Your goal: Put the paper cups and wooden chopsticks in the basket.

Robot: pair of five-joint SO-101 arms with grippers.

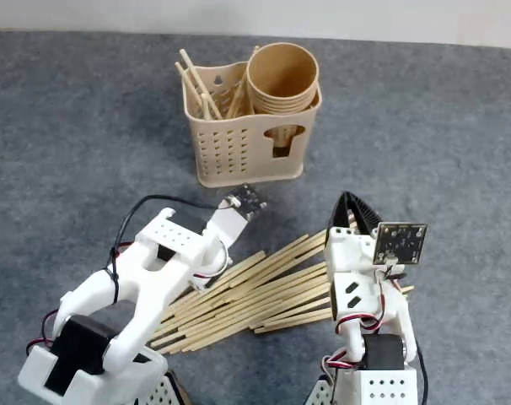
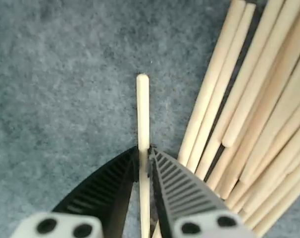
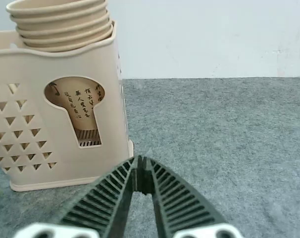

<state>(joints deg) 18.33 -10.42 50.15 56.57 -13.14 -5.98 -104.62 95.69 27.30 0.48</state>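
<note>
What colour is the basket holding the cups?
Beige, a pale tan; the basket shows best in the high view.

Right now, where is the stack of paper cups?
In the high view, the paper cups sit nested in the right compartment of the basket, beside chopsticks leaning in its left compartment.

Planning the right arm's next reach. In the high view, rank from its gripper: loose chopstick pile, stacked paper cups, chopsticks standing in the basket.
1. Loose chopstick pile, lying right beside the right gripper.
2. Stacked paper cups, in the basket's nearer compartment.
3. Standing chopsticks, in its farther compartment.
</note>
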